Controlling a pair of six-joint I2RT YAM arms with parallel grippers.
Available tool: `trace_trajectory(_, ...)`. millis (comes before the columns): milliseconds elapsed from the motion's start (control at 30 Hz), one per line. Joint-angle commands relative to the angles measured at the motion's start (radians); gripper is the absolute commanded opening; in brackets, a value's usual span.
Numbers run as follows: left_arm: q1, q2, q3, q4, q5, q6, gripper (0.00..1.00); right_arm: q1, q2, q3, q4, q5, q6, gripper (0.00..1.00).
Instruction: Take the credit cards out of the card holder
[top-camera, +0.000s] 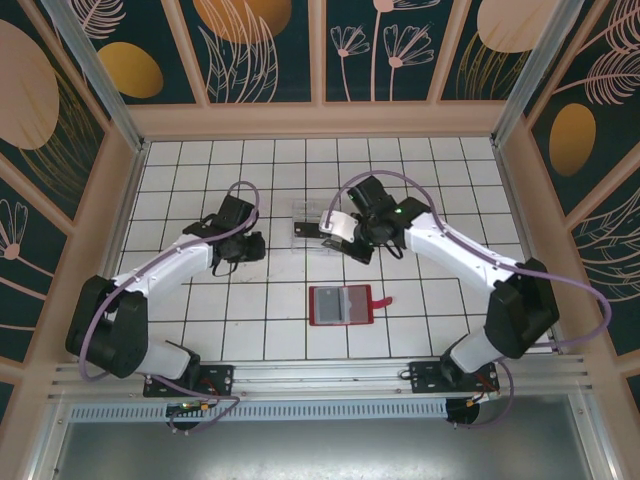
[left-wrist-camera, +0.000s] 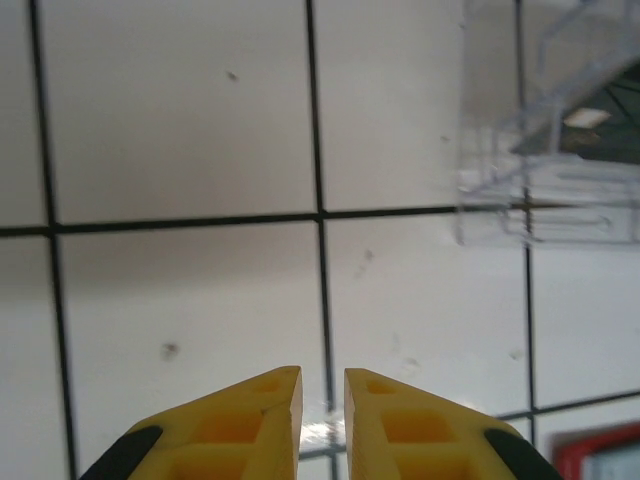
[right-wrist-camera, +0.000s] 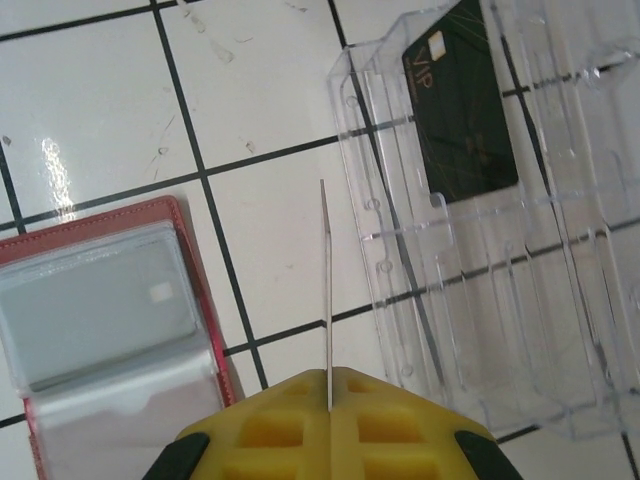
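Note:
The card holder (top-camera: 341, 305) lies open on the tiles, red with a grey-blue inside and its tab (top-camera: 383, 299) to the right. In the right wrist view a grey card (right-wrist-camera: 95, 310) sits in the card holder's (right-wrist-camera: 200, 300) clear sleeve. My right gripper (right-wrist-camera: 329, 372) is shut on a thin light credit card (right-wrist-camera: 325, 280), seen edge-on, between the wallet and the clear ridged tray (right-wrist-camera: 480, 300). A dark credit card (right-wrist-camera: 462, 110) lies in that tray. From above, the right gripper (top-camera: 345, 240) holds the card (top-camera: 337, 228) over the tray's right part. My left gripper (left-wrist-camera: 323, 375) hovers over bare tile, narrowly open and holding nothing.
The left gripper (top-camera: 245, 250) is left of the tray, about one tile away. The tray's corner (left-wrist-camera: 545, 200) and a red wallet corner (left-wrist-camera: 600, 460) show in the left wrist view. Wooden walls ring the tiled floor (top-camera: 200, 170).

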Motion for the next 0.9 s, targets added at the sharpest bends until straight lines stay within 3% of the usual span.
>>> trace_trajectory(0,0.014,0.034,0.051,-0.065,-0.116,0.098,0.19,0.012,0.071,0.097,-0.077,0.022,-0.093,0.00)
trace_trajectory(500,0.027,0.029,0.011,-0.075,-0.208,0.133,0.18,0.034,0.430,0.502,-0.215,0.117,-0.215,0.00)
trace_trajectory(867,0.027,0.032,-0.003,-0.071,-0.185,0.135,0.18,0.058,0.617,0.737,-0.291,0.126,-0.231,0.00)
